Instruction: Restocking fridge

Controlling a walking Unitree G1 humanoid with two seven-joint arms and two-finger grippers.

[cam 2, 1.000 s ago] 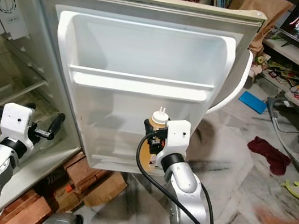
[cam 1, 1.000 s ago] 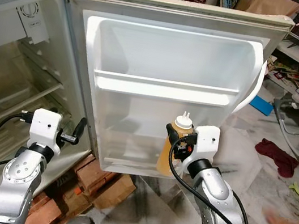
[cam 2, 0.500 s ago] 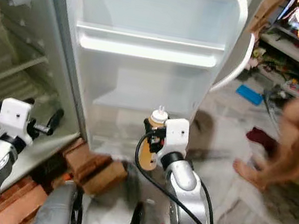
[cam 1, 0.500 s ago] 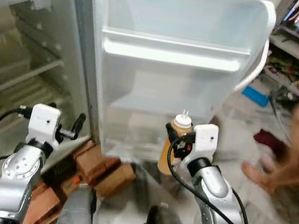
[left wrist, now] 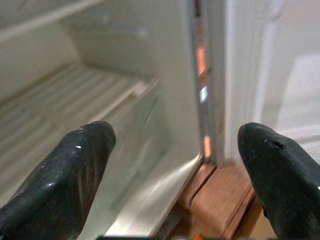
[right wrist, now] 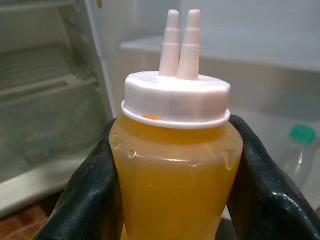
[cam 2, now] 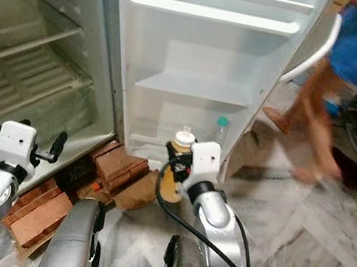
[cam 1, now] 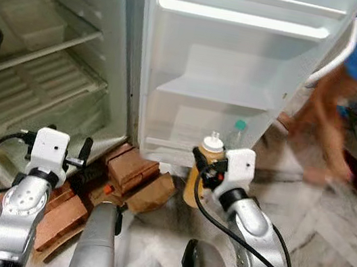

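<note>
silver arms, white wrists, black cables.

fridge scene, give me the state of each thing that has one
fridge door: open, one green-capped bottle standing in its bottom shelf
sauce bottle: upright, capped, held off the floor
right pincer: shut on the sauce bottle
left pincer: open, holding nothing, pointed at the fridge's lower edge
</note>
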